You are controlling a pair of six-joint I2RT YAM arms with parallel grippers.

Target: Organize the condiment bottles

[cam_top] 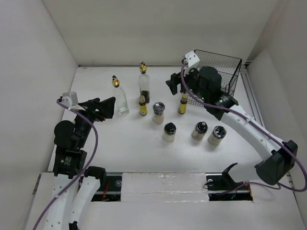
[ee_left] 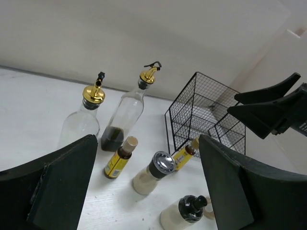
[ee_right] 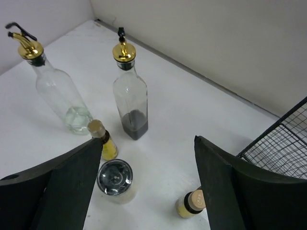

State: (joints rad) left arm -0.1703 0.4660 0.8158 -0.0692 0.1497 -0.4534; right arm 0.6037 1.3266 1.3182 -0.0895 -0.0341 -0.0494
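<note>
Condiment bottles (cam_top: 169, 132): eight, standing loose mid-worktop (cam_top: 120, 148); none in the wire basket (cam_top: 225, 67) at two o'clock. Left tool (cam_top: 111, 108), right tool (cam_top: 171, 84): jaws apart, empty. Organizing seemingly unstarted.

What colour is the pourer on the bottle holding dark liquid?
Gold pourer, black tip; clearest in right wrist view.

Gaping tool (ee_left: 146, 143) frames bottles (ee_left: 125, 112), perhaps touching basket (ee_left: 206, 110).

There's two tall glass bottles (cam_top: 120, 99) (cam_top: 144, 87) with gold pourers, two small yellow bottles (cam_top: 143, 107) (cam_top: 183, 104), four squat shaker jars (cam_top: 158, 113) (cam_top: 169, 132) (cam_top: 199, 131) (cam_top: 217, 135) and one wire basket (cam_top: 229, 64).
</note>
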